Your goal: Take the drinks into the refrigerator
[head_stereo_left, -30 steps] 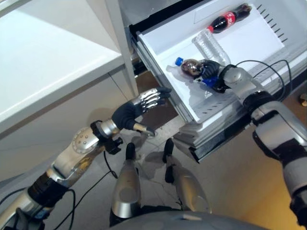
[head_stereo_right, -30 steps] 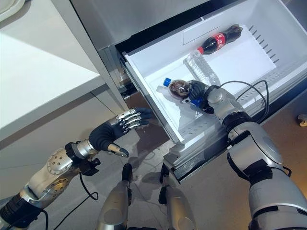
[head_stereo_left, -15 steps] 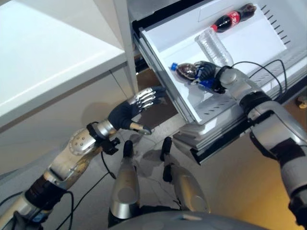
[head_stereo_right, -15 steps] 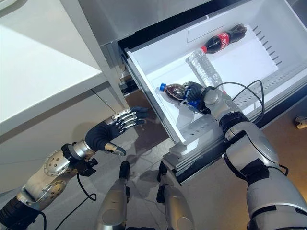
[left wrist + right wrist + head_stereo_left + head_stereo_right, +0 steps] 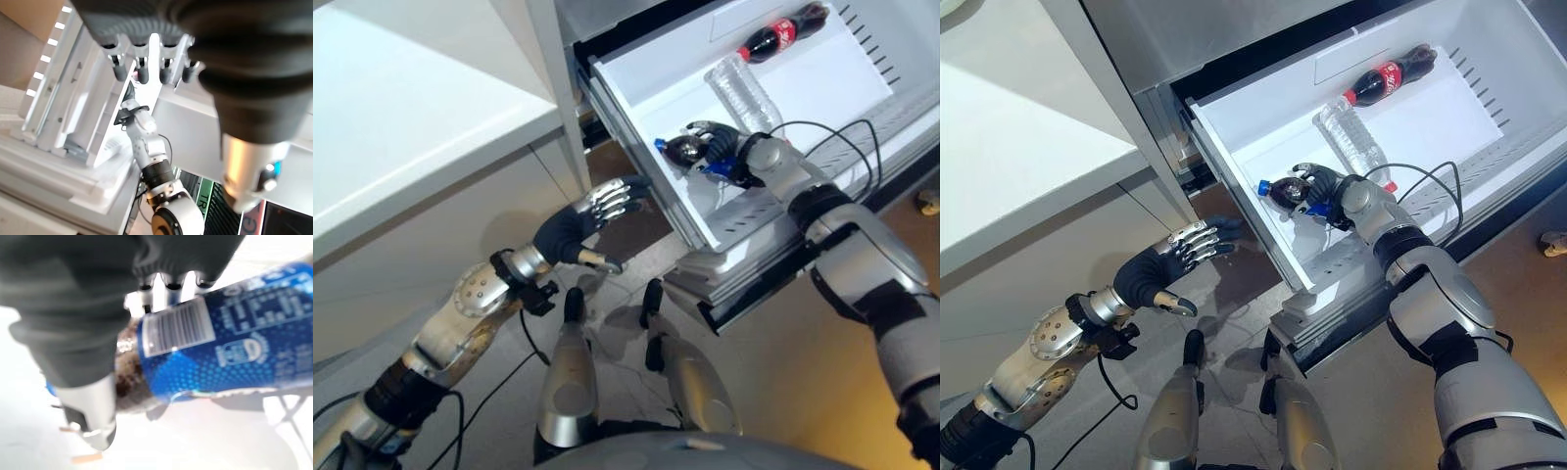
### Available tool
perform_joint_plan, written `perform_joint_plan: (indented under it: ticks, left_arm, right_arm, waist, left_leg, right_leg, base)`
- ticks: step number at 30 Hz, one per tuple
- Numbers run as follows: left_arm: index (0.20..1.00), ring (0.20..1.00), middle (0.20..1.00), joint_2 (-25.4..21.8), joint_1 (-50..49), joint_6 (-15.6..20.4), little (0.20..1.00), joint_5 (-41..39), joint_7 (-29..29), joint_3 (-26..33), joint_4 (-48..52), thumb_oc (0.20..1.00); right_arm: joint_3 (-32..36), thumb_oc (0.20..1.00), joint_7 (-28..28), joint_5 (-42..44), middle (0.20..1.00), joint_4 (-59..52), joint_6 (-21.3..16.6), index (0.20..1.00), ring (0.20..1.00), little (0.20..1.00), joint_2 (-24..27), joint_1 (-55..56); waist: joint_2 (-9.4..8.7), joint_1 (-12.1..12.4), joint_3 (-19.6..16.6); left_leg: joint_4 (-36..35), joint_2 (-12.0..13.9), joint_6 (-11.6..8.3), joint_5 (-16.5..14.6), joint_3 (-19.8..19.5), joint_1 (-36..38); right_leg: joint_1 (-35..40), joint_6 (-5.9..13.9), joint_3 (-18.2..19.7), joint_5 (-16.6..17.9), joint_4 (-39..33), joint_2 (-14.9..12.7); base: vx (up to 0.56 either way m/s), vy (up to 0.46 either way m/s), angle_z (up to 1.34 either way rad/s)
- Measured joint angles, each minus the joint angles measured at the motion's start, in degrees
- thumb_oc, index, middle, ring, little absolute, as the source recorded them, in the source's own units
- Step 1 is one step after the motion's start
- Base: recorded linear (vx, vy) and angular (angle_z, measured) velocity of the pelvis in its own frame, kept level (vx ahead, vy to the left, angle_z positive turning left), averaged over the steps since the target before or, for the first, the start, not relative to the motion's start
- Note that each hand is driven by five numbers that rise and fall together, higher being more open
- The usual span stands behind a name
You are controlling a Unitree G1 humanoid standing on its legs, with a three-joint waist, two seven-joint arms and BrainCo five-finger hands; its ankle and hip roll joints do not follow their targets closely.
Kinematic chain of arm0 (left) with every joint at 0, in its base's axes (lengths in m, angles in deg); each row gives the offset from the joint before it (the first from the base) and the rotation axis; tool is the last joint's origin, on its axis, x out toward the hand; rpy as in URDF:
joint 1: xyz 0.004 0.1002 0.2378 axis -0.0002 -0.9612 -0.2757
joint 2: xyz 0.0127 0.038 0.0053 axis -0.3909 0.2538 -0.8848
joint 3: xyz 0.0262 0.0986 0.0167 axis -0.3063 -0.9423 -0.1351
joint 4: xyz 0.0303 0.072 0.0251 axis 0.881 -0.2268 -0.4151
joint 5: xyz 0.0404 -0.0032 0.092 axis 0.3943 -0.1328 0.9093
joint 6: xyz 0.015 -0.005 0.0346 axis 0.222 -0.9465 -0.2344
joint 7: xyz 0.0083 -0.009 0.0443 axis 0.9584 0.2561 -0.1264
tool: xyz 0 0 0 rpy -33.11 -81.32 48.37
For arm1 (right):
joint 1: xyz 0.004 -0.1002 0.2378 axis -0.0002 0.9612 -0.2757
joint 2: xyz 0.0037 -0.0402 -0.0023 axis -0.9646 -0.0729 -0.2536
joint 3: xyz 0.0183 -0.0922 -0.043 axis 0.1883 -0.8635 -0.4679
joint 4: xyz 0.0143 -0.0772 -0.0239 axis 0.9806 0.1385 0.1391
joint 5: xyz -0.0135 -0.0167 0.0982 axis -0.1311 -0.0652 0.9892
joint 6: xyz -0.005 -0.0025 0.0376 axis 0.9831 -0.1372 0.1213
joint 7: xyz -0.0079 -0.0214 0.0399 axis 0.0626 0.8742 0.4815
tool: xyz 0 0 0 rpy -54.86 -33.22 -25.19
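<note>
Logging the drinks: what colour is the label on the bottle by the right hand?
Blue, clearest in the right wrist view: bottle.

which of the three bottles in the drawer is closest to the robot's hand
The blue-capped cola bottle, by the right hand. The clear bottle and red-labelled cola bottle lie untouched further back.

White counter (left side), grey tiled floor below.

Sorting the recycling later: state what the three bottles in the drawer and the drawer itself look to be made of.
Blue-capped bottle by the right hand: likely clear plastic with a glossy blue film label, dark drink showing through.
Clear bottle: thin ribbed transparent plastic.
Red-labelled bottle: probably clear plastic, dark contents.
Drawer: smooth white moulded plastic, by its look.
</note>
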Motion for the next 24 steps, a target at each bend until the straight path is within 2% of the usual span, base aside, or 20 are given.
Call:
perform_joint_plan:
  ticks: [4, 8, 9, 10, 12, 13, 15, 18, 20, 22, 24]
  left_arm:
    - [1.0, 1.0, 1.0, -0.6, 0.7, 0.0, 1.0, 0.0, 0.2, 0.0, 0.1, 1.0]
    - [1.0, 1.0, 1.0, -2.7, 1.8, 0.0, 1.0, -0.1, 1.1, 0.2, 0.2, 1.0]
    - [1.0, 1.0, 1.0, -3.1, 1.8, 0.0, 1.0, -0.1, 1.2, 0.3, 0.3, 1.0]
    - [1.0, 1.0, 1.0, -4.4, 1.8, -0.1, 1.0, -0.1, 1.7, 0.3, 0.5, 1.0]
    - [1.0, 1.0, 1.0, -6.5, 1.7, -0.1, 1.0, -0.1, 2.1, 0.2, 1.6, 1.0]
    - [1.0, 1.0, 1.0, -7.8, 1.7, -0.1, 1.0, -0.1, 2.7, 0.2, 2.7, 1.0]
    - [1.0, 1.0, 1.0, -9.1, 1.5, -0.1, 1.0, -0.2, 3.6, 0.5, 3.5, 1.0]
    - [1.0, 1.0, 1.0, -9.6, 1.5, -0.2, 1.0, -0.3, 4.7, 0.5, 3.8, 1.0]
    - [1.0, 1.0, 1.0, -10.0, 1.3, -0.5, 1.0, -0.3, 5.2, 2.3, 4.0, 1.0]
    - [1.0, 1.0, 1.0, -10.3, 1.2, -0.7, 1.0, -0.3, 5.6, 3.6, 4.0, 1.0]
    - [1.0, 1.0, 1.0, -10.3, 1.1, -0.9, 1.0, -0.3, 5.9, 4.9, 4.1, 1.0]
  right_arm:
    - [-0.1, 1.0, -0.1, 3.1, 1.0, -8.2, 0.1, 1.0, 1.0, 1.0, 1.6, 1.7]
    - [1.5, 1.0, 0.0, 9.3, 1.0, -25.7, -0.8, 1.0, 1.0, 1.0, 10.0, 5.2]
    - [1.9, 1.0, -0.1, 9.8, 1.0, -27.3, -0.9, 1.0, 1.0, 1.0, 11.0, 5.5]
    - [3.8, 1.0, 0.0, 10.8, 1.0, -33.2, -1.3, 1.0, 1.0, 1.0, 15.0, 8.1]
    - [5.9, 1.0, 0.2, 11.5, 1.0, -39.0, -1.4, 1.0, 1.0, 1.0, 19.4, 11.0]
    - [8.1, 1.0, 0.6, 11.7, 1.0, -43.3, -1.3, 1.0, 1.0, 1.0, 22.6, 13.9]
    - [11.4, 1.0, 1.7, 12.4, 1.0, -48.7, -1.4, 1.0, 1.0, 1.0, 25.8, 18.5]
    - [17.7, 1.0, 2.0, 13.8, 1.0, -53.8, -1.8, 1.0, 1.0, 1.0, 27.3, 24.7]
    - [26.4, 1.0, 1.8, 15.3, 1.0, -61.3, -2.9, 1.0, 1.0, 1.0, 28.4, 32.8]
    - [30.0, 1.0, 1.7, 16.6, 1.0, -64.7, -3.7, 1.0, 1.0, 1.0, 28.8, 36.8]
    - [35.1, 1.0, 1.8, 17.3, 1.0, -68.3, -4.5, 1.0, 1.0, 1.0, 29.4, 42.2]
  waist:
    - [-0.67, -0.2, 0.5]
    - [-0.87, -0.4, 0.8]
    - [-0.95, -0.5, 0.8]
    - [-0.96, -0.3, 0.9]
    - [-1.0, -0.5, 0.8]
    - [-1.03, -0.9, 0.9]
    - [-1.04, -1.7, 0.9]
    - [-0.99, -2.2, 0.8]
    - [-0.91, -3.5, 0.8]
    - [-0.81, -3.7, 0.7]
    - [-0.28, -5.2, 0.4]
  left_leg:
    - [0.1, 0.1, -0.02, 0.0, 0.5, 1.5]
    - [0.0, 0.2, -0.06, 0.0, 0.7, 3.9]
    - [-0.1, 0.1, -0.07, 0.0, 0.7, 4.3]
    - [-0.1, 0.1, -0.06, 0.0, 0.6, 5.1]
    - [-0.1, 0.1, -0.08, -0.1, 0.1, 5.7]
    - [-0.2, 0.0, 0.0, 0.0, -0.2, 5.9]
    - [-0.1, 0.0, 0.08, 0.1, -0.8, 6.2]
    - [-0.2, -0.1, 0.06, 0.1, -1.0, 7.3]
    - [-0.4, -0.2, 0.12, 0.1, -1.0, 8.3]
    - [-0.5, -0.3, 0.11, 0.0, -1.0, 9.1]
    - [-0.5, -0.3, 0.22, -0.4, -1.0, 10.3]
  right_leg:
    - [1.0, -0.03, 0.4, 0.0, 0.3, 0.1]
    - [3.1, 0.0, 0.4, 0.0, 0.8, 0.0]
    - [3.5, -0.02, 0.4, 0.0, 0.8, 0.0]
    - [4.4, -0.04, 0.2, -0.1, 0.8, 0.0]
    - [5.2, 0.09, -0.3, -0.3, 1.0, -0.1]
    - [5.5, 0.09, -0.5, -0.5, 1.0, -0.3]
    - [6.2, -0.15, -1.1, -0.8, 1.2, -0.6]
    - [7.1, -0.25, -1.3, -1.0, 1.5, -0.7]
    - [7.9, -0.36, -1.3, -1.4, 1.9, -0.9]
    - [8.6, -0.4, -1.3, -1.6, 2.0, -0.9]
    - [9.5, -0.4, -1.2, -2.2, 2.7, -0.9]
  base:
    - [0.01, -0.053, -0.07]
    - [0.02, -0.037, -0.02]
    - [0.03, -0.039, 0.05]
    - [0.03, -0.025, 0.07]
    - [0.06, -0.03, 0.13]
    - [0.04, -0.012, 0.19]
    - [0.06, 0.009, 0.19]
    - [0.08, 0.01, 0.04]
    - [0.09, 0.005, 0.02]
    - [0.07, 0.011, -0.03]
    - [0.11, 0.009, -0.01]
